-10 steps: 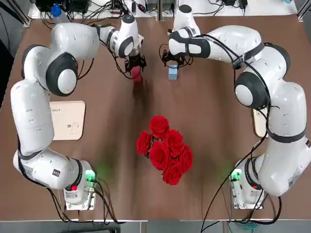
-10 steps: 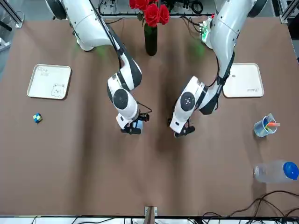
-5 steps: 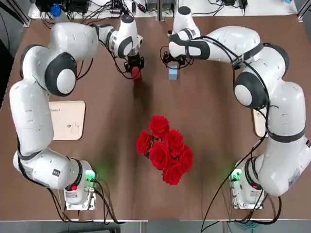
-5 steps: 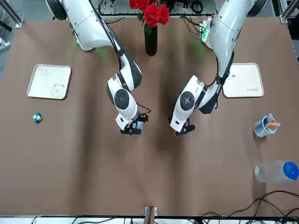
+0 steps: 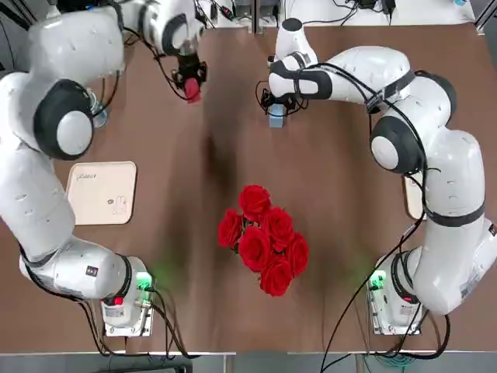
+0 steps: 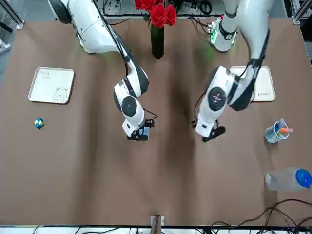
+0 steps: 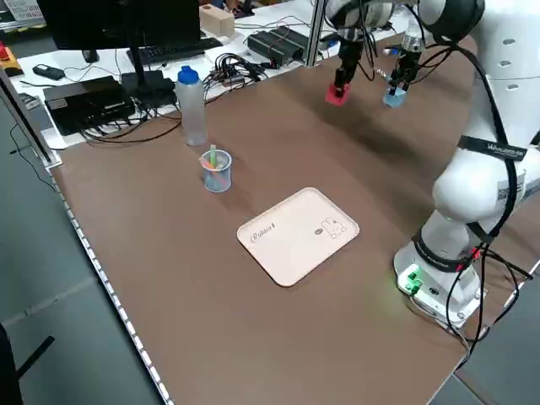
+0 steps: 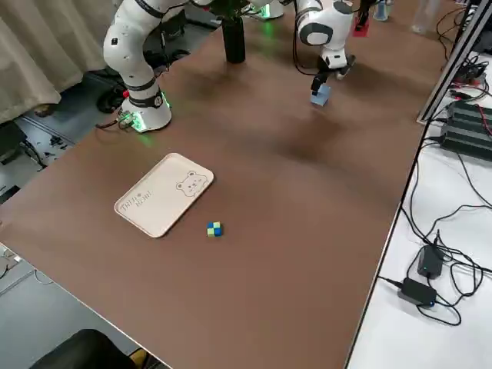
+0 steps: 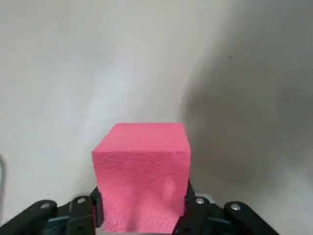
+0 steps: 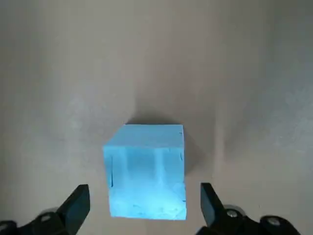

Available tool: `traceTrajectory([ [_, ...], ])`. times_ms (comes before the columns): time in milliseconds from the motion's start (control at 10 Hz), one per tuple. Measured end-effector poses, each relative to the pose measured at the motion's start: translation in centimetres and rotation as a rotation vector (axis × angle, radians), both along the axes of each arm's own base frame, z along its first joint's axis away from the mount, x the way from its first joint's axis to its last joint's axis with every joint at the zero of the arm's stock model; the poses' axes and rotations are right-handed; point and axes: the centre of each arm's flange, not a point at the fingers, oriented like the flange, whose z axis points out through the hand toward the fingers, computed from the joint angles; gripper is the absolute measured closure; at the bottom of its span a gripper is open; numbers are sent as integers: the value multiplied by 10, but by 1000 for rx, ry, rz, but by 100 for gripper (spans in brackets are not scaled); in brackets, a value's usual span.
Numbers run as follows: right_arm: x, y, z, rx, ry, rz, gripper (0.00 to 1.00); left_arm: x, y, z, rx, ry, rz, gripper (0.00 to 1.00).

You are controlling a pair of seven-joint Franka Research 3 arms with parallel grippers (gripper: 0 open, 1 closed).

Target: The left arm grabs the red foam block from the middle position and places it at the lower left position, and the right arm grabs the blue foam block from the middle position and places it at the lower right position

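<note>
The red foam block hangs clear of the table, and my left gripper is shut on it at the far side, left of centre. In the left wrist view the block sits squeezed between the fingers. The blue foam block rests on the table near the far middle. My right gripper stands open over it, and in the right wrist view a finger stands on either side of the block with a gap between. In the side views the red block and the blue block are apart.
A vase of red roses stands mid-table. A cream tray lies at the left and another tray at the right, partly under the right arm. A pen cup and a bottle stand far left. A small cube lies far right.
My left gripper has shut on the red block, lifted it and carried it to the left. The right gripper has stayed open around the blue block.
</note>
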Motion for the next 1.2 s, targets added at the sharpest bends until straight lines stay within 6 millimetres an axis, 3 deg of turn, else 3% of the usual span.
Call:
traceTrajectory([
  [300,1,-1,-4,-1,-7,-2,11,3,98,16,23,97,-26,42],
  [500,3,-2,-3,-2,-9,-11,23,-23,154,14,39,143,-9,42],
  [600,4,-3,-2,-1,-11,-16,41,-42,176,10,49,170,4,42],
  [800,11,-10,1,-8,-18,-42,48,-78,216,-16,69,245,28,42],
  [1000,38,-44,16,-55,-29,-94,51,-105,272,-49,72,314,53,42],
  [1200,71,-92,66,-135,25,-157,51,-122,351,-69,22,324,134,42],
])
